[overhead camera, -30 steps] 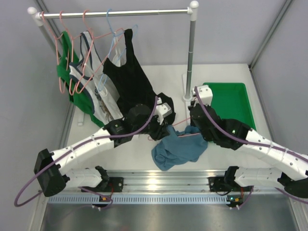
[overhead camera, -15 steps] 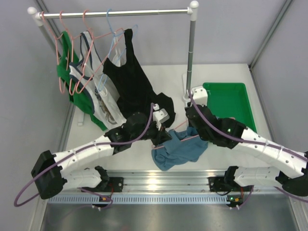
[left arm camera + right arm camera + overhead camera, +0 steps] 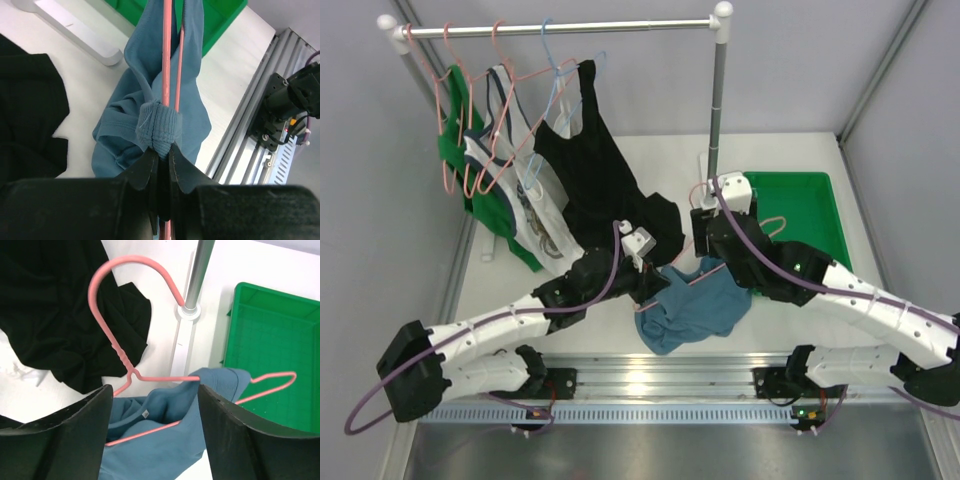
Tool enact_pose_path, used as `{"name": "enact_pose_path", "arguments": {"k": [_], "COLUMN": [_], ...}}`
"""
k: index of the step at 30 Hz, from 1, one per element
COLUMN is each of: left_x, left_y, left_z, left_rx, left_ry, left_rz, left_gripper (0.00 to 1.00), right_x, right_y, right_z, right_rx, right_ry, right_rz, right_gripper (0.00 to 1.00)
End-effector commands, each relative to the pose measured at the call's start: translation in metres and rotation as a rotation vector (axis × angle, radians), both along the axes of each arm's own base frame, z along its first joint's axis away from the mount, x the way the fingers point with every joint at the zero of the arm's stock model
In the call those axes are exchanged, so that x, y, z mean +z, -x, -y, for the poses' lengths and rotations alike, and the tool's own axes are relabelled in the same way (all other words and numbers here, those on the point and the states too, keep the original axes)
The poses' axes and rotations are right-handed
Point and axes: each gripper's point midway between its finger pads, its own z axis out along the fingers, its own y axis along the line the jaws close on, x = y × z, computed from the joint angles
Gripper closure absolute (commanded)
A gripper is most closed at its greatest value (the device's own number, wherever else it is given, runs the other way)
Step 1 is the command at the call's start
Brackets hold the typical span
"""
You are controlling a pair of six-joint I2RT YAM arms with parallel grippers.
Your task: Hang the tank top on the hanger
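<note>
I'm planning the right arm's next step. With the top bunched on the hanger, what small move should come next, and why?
Probably lower the open right gripper onto the tank top and draw it toward the bare end of the hanger by the green tray, since the left gripper pins fabric and wire opposite.

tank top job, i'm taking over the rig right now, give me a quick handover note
Left gripper: shut on bunched tank top and hanger wire together.
Right gripper: open, over the hanger, holding nothing.
Done: one hanger end pokes through the top, over the green tray.
Left: probably work the pinched side on, then straighten.
</note>
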Motion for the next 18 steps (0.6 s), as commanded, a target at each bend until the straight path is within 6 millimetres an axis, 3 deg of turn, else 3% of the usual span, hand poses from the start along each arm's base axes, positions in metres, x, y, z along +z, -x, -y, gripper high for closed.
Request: {"name": "enact_pose_path", "arguments": {"k": [1, 9, 13, 17, 18], "left_x": [0.037, 0.054, 0.065, 0.096, 0.097], "left_y": [-0.014, -0.019, -0.022, -0.027, -0.027], "left_z": [-0.001, -0.019, -0.032, -0.044, -0.048], "left_rx": [0.08, 0.167, 0.223, 0.281, 0.286], "left_ry": [0.129, 0.133, 0.115, 0.115, 0.085], "left_rz": [0.079, 0.088, 0.097, 0.134, 0.135], "left_gripper": [1.0, 1.0, 1.0, 1.0, 1.0], "right_x": [0.02, 0.062, 0.08, 0.099, 0.103], "right_y": [0.0, 0.013, 0.016, 0.021, 0.021], "right_z": [-0.007, 0.004, 0.008, 0.012, 0.014], "right_rx": [0.013, 0.054, 0.059, 0.076, 0.076], "right_ry": [-0.046, -0.127, -0.158, -0.214, -0.224], "right_rz": [0.03, 0.05, 0.067, 0.095, 0.103], "right_gripper": [0.28, 0.03, 0.01, 0.0, 0.0]}}
